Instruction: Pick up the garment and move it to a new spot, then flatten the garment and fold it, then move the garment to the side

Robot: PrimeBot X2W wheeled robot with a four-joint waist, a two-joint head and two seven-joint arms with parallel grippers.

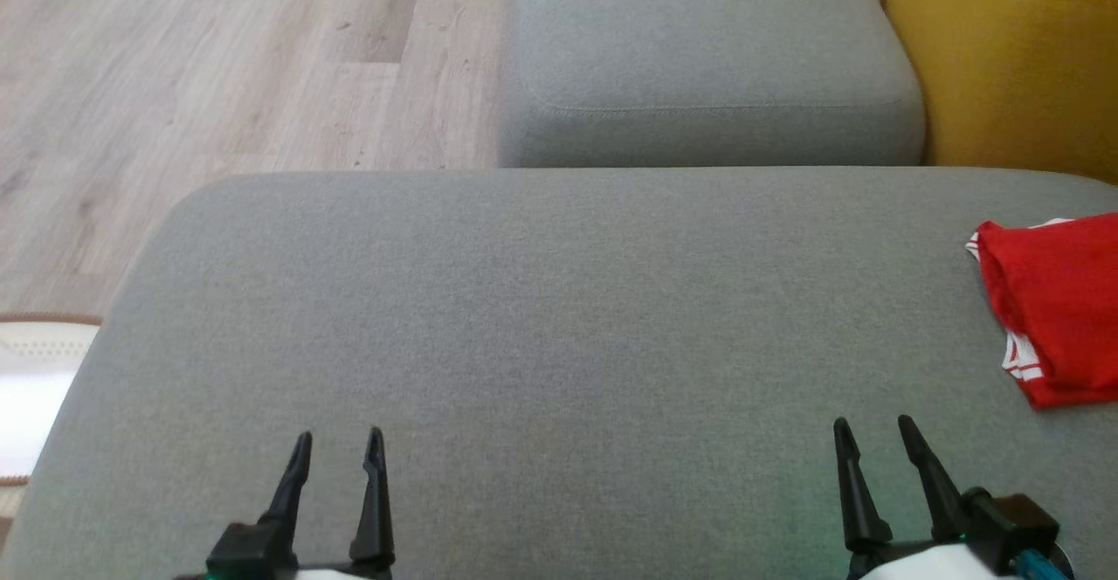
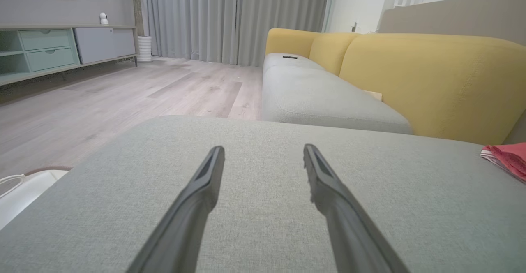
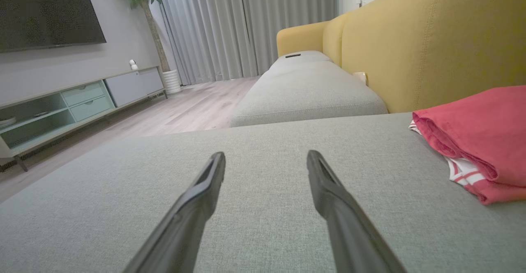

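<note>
We see grey cushion (image 1: 524,300) as broad open stretch ahead of both grippers. Rounded left edge drops to wood floor (image 1: 218,56); yellow backrest (image 1: 1004,47) stands at far right. Garment (image 1: 1052,309), red and folded, lies at cushion's right side, beyond and right of right gripper (image 1: 873,423). Long axis runs near-to-far, folded edge facing left, striped trim at near corner. Its right part is cut off by frame. Left gripper (image 1: 339,434) and right gripper — fingers spread wide, holding nothing.
</note>
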